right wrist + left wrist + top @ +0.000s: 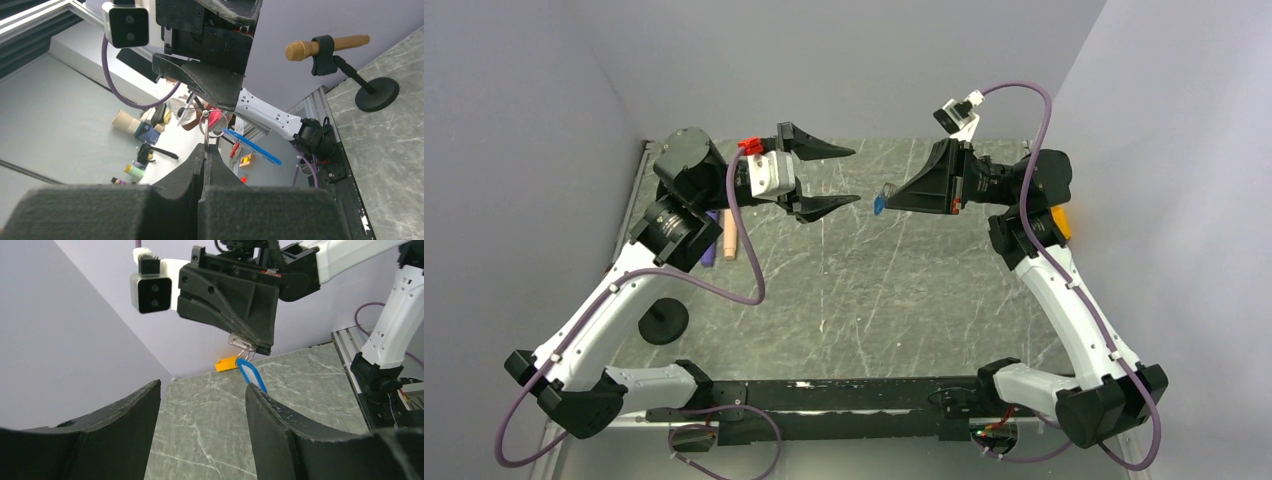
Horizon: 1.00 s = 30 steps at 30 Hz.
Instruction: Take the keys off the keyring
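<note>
Right gripper point(892, 200) clamping shut on keyring point(241, 343), holding it above marble table point(874, 300). Blue key point(251, 374) hanging from ring, just beside fingertip of left gripper point(856, 176). Left fingers standing apart, gripping nothing. Peach cylinder point(730, 238) and purple cylinder point(711, 250) lying under left arm.

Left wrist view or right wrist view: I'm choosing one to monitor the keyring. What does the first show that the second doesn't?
Only left wrist: a small orange block at the marble tabletop's far edge. Only right wrist: a tan cylinder clamped on a black round-based stand. Both: the thin silvery keyring with the flat bright-blue key, pinched by the shut right gripper, plus the open left gripper.
</note>
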Motion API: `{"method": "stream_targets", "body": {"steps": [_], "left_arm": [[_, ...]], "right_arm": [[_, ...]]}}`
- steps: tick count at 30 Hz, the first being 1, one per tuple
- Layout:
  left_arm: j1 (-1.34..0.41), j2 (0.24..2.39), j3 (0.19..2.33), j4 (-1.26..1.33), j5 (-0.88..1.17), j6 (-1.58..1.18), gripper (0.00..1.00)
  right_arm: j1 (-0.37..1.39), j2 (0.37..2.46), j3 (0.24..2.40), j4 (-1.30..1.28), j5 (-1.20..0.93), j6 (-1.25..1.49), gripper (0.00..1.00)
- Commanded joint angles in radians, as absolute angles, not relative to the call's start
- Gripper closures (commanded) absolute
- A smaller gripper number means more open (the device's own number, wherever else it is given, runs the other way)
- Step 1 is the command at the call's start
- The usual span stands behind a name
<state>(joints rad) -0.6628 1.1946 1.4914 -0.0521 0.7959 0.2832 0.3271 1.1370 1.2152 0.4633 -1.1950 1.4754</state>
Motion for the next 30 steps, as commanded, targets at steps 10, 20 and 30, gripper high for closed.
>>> {"method": "stream_targets", "body": {"steps": [10, 20, 30], "left_arm": [[-0.672, 1.293, 1.688, -0.186, 1.017, 0.278, 0.39], [-0.679, 1.310, 1.712, -0.218, 1.017, 0.248, 0.52], [-0.707, 1.331, 1.695, -0.182, 1.006, 0.233, 0.58]], "right_arm": [[0.330, 1.140, 1.247, 0.459, -1.227, 1.437, 1.00], [0.330, 1.150, 1.254, 0.492, -1.217, 1.453, 1.00], [0.330, 1.151, 1.254, 0.513, -1.220, 1.468, 1.00]]}}
